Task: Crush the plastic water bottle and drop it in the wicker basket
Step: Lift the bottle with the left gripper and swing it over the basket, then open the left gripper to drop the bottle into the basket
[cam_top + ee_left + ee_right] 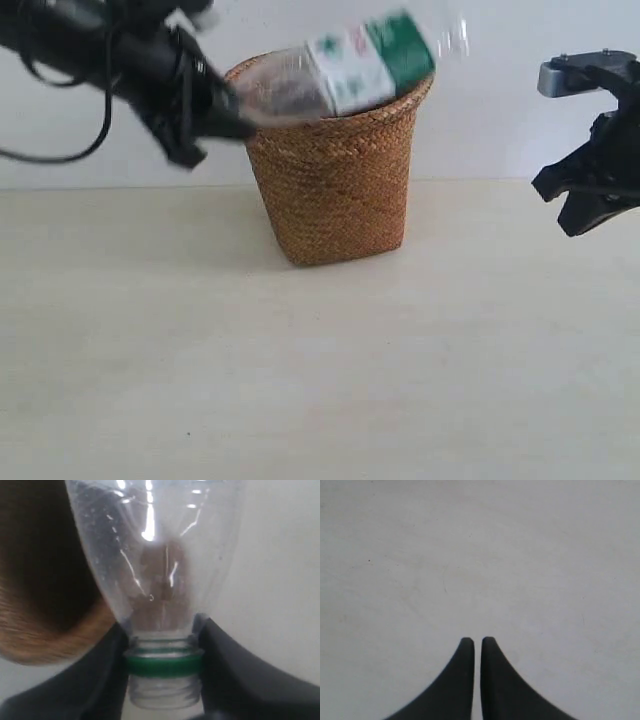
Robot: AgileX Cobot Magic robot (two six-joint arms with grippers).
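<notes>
The clear plastic water bottle (340,68) with its green-and-white label lies nearly level over the wicker basket (335,190), its base end past the far rim. My left gripper (232,112) is shut on the bottle's neck; in the left wrist view the neck (164,665) shows a green ring and bare threads, with no cap, clamped between the black fingers (100,680). The basket's rim (45,630) shows brown beside the bottle. My right gripper (578,200) hangs at the right, away from the basket; in its own view it (477,641) is shut over bare table.
The pale table (320,380) stretches in front of and around the basket. A white wall (480,120) stands behind. The left arm's black cables (60,150) loop at the far left.
</notes>
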